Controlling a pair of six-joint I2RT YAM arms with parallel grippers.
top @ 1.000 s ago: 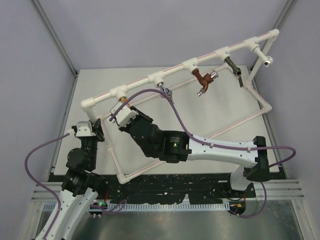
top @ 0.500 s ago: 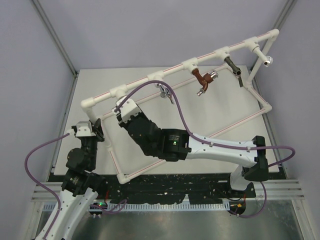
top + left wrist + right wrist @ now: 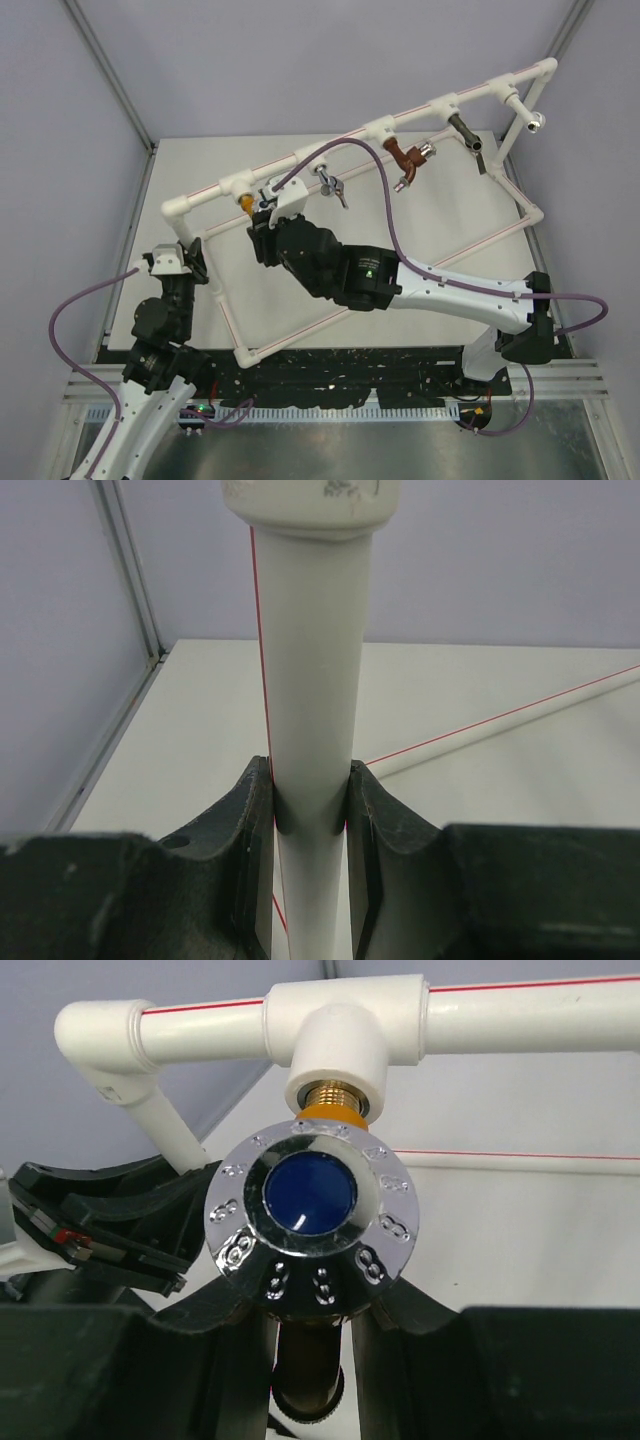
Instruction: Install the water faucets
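Faucet: water faucet (image 3: 312,1222), orange-yellow with a silver knob and blue centre, hangs under the pipe frame (image 3: 381,127), its brass thread in the mouth of the top-rail tee nearest the frame's left corner.
Right end effector (image 3: 310,1345): directly below that tee, fingers closed on the water faucet's body, one on each side beneath the knob.
Left end effector (image 3: 310,800): at the frame's left corner post, clamped on the white upright pipe with both fingers touching it.
Other taps: reddish-brown tap (image 3: 405,160) hangs from a tee further right along the same rail.
Table (image 3: 450,210): carries the pipe frame.
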